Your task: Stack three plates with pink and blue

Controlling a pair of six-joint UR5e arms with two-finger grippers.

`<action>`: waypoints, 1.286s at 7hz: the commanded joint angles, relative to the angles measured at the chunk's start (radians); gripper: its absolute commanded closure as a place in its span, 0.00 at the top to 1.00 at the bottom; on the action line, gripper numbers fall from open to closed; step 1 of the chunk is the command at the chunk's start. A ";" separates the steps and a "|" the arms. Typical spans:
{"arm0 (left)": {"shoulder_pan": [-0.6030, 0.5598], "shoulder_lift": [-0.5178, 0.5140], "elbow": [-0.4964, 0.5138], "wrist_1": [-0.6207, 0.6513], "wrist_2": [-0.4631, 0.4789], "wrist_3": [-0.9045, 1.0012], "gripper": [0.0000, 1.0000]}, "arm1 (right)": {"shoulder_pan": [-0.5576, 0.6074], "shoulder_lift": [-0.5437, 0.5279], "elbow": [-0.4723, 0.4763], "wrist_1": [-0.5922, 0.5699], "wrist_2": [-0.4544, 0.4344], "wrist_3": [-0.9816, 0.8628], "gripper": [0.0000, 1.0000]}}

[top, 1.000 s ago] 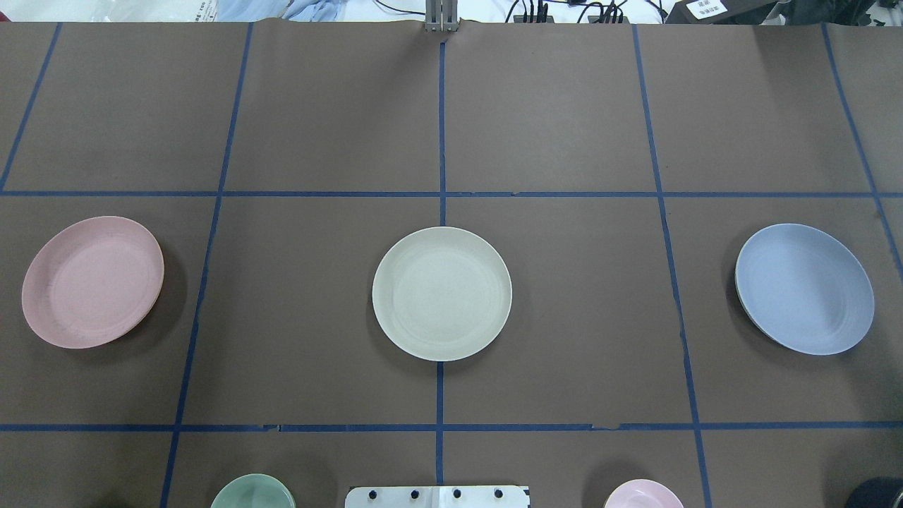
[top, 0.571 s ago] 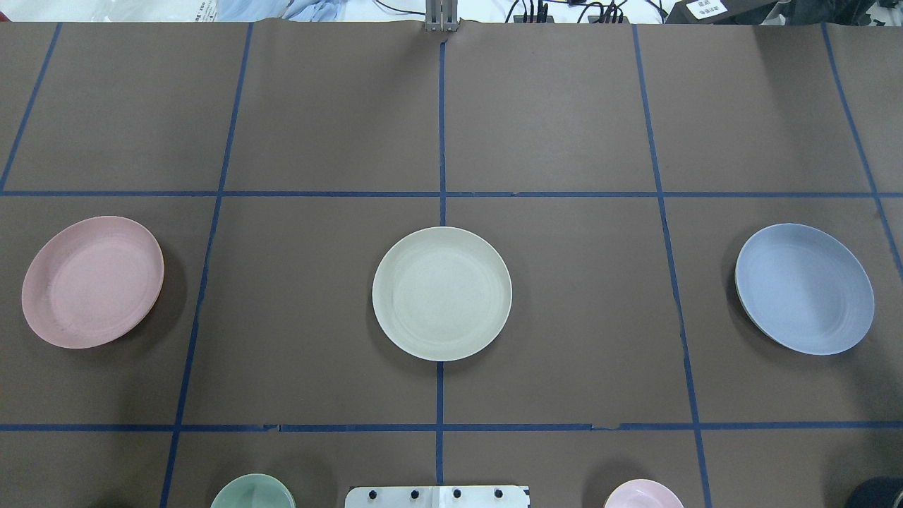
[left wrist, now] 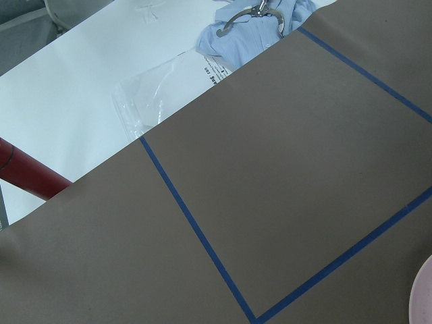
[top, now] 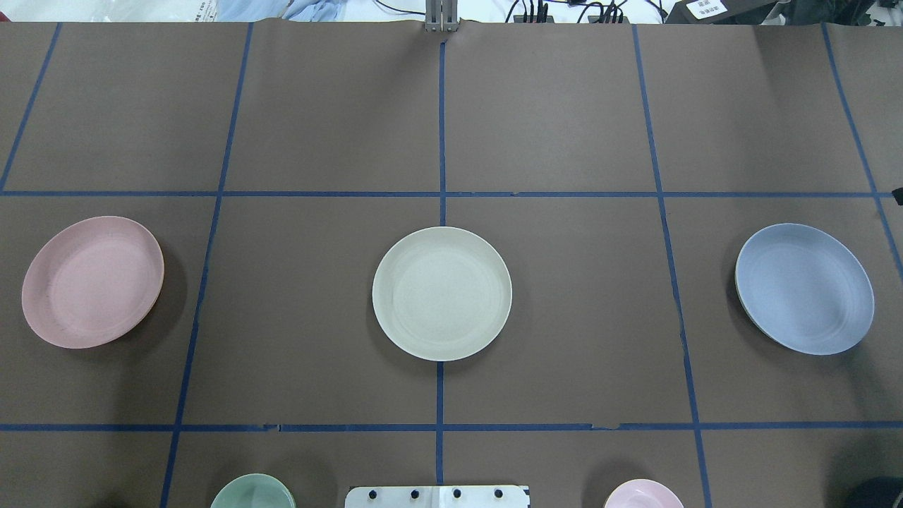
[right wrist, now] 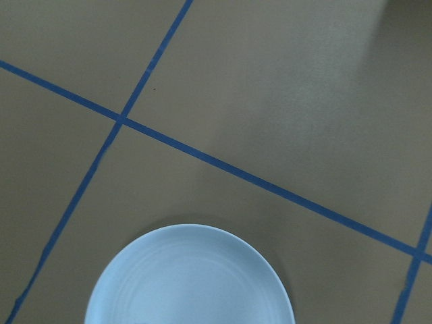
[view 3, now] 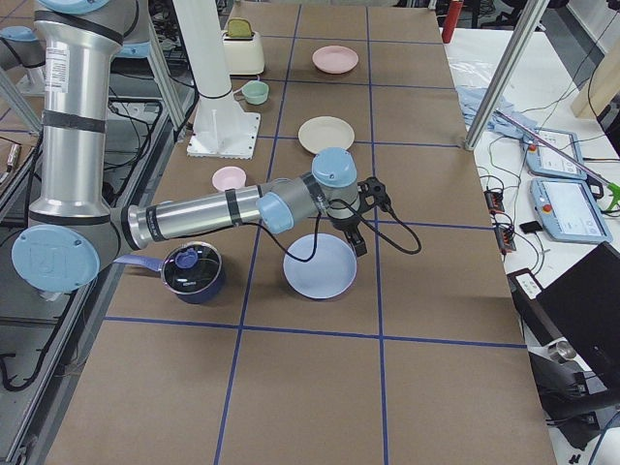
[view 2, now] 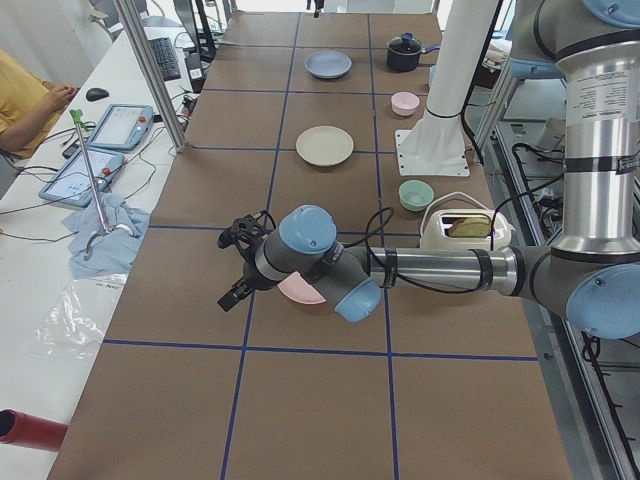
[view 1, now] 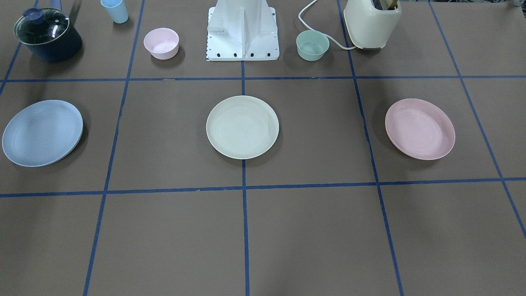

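Observation:
Three plates lie apart in one row on the brown table. The cream-white plate is in the middle, the pale pink plate on the left, the pale blue plate on the right. My left gripper shows only in the exterior left view, hovering by the pink plate. My right gripper shows in the exterior right view, hovering over the far edge of the blue plate. Both are open. The right wrist view shows the blue plate below.
Near the robot base stand a small pink bowl, a small mint-green bowl, a cream toaster, a dark pot with a glass lid and a blue cup.
The plates have not moved. A small dark piece has come into the overhead view at its right edge, level with the tape line beyond the blue plate.

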 commanded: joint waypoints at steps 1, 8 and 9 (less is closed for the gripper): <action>0.109 0.037 0.148 -0.273 0.010 -0.253 1.00 | -0.072 -0.007 0.000 0.113 -0.005 0.162 1.00; 0.583 0.056 0.285 -0.615 0.280 -0.731 0.98 | -0.072 -0.051 0.000 0.160 -0.002 0.161 1.00; 0.591 0.056 0.287 -0.615 0.280 -0.733 0.79 | -0.072 -0.053 0.000 0.160 -0.004 0.162 1.00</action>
